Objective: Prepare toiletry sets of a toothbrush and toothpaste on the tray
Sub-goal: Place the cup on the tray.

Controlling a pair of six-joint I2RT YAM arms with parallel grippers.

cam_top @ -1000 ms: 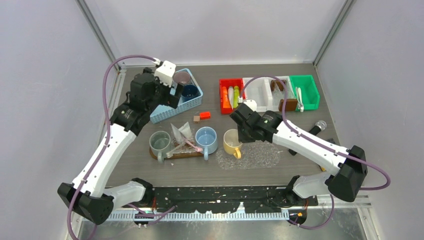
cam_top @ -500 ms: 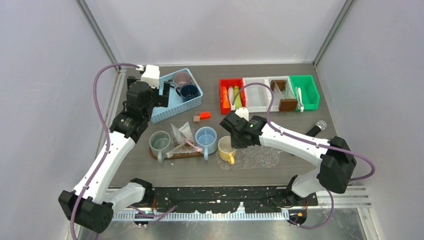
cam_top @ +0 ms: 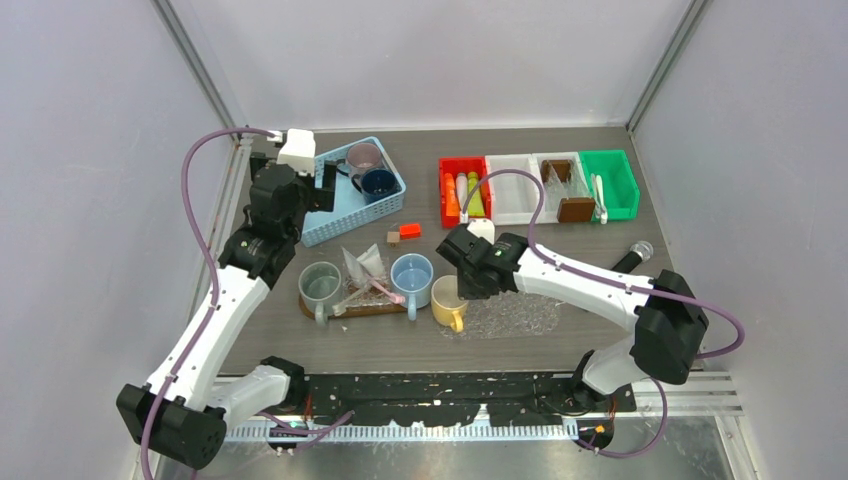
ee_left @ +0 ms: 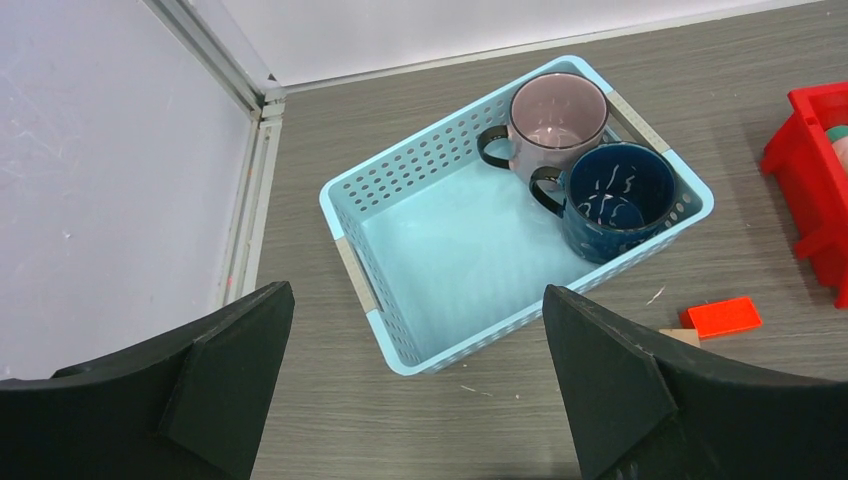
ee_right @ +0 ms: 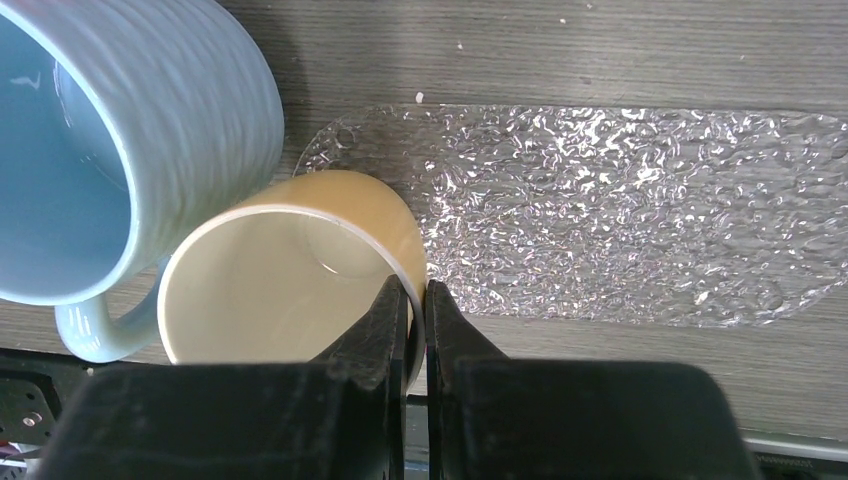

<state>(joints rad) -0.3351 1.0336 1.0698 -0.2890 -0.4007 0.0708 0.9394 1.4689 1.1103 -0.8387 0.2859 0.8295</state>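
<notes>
Lower centre of the overhead view: my right gripper [cam_top: 462,285] is clenched on the rim of the cream-yellow mug [cam_top: 447,300], with one finger inside the wall and one outside.

Change noted: over the last second this mug has been carried leftward along the clear textured tray [cam_top: 515,312]. It now sits at that tray's left end, just beside the light blue mug [cam_top: 411,274]. Whether the two touch I cannot tell.

At upper left, my left gripper [ee_left: 415,330] stands spread wide and empty. It has drawn back to the left end of the blue basket [ee_left: 350,260], where the mauve mug [ee_left: 557,110] and navy mug [ee_left: 612,195] remain.

Finding: the yellow mug is empty, and the toothpaste [cam_top: 462,190] lies by the pink toothbrush at left centre.

Judgement: mug placement is nearly settled, but the set lacks brush and tube.
</notes>
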